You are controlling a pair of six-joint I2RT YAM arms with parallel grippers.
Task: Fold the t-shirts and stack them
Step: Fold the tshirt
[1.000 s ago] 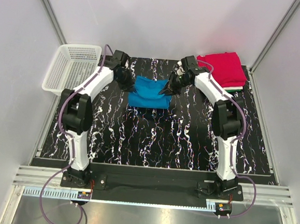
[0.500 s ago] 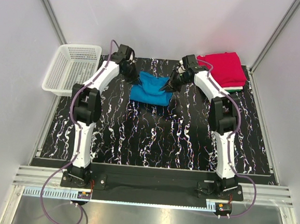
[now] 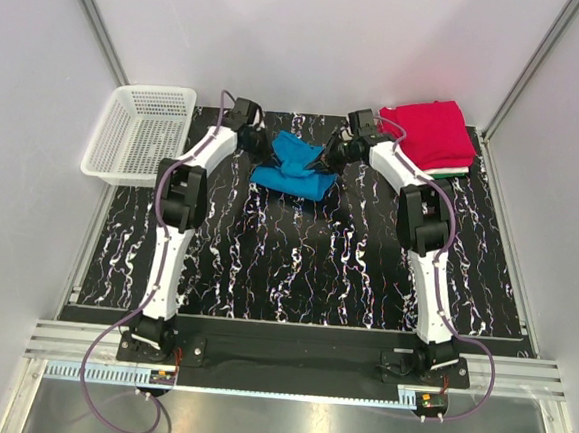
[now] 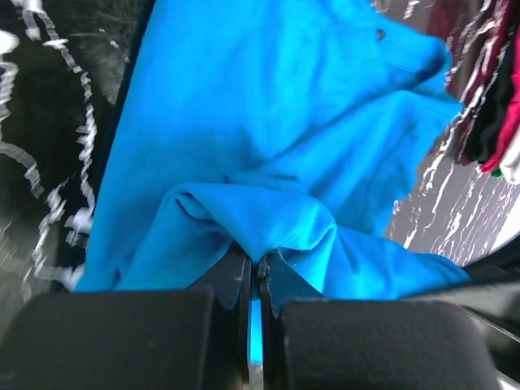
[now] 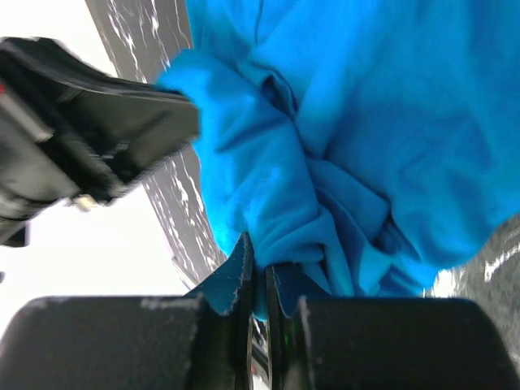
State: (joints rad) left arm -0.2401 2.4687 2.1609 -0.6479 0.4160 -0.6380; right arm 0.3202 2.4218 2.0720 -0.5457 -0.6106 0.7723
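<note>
Carrying blue t-shirt [image 3: 295,167] farther back, bunched tighter

Nothing readable anywhere, honestly. No print, logo or tag shows on the plain bright blue cloth t-shirt [image 3: 295,167] at 12 o'clock, the folded red cloth t-shirt [image 3: 431,132] at 1 o'clock, or the white plastic mesh basket [image 3: 157,90] at 10 o'clock.

Blue t-shirt [image 3: 295,167]: soft matt cloth, creased. Red t-shirt [image 3: 432,130]: matt cloth, smooth. Surface [image 3: 296,267]: glossy black, white marbled veining. Basket [image 3: 135,134]: white plastic mesh. Left tool [image 4: 257,272]: matt black, slightly grainy casing. Near rail [image 3: 518,375]: bare satin metal.
</note>
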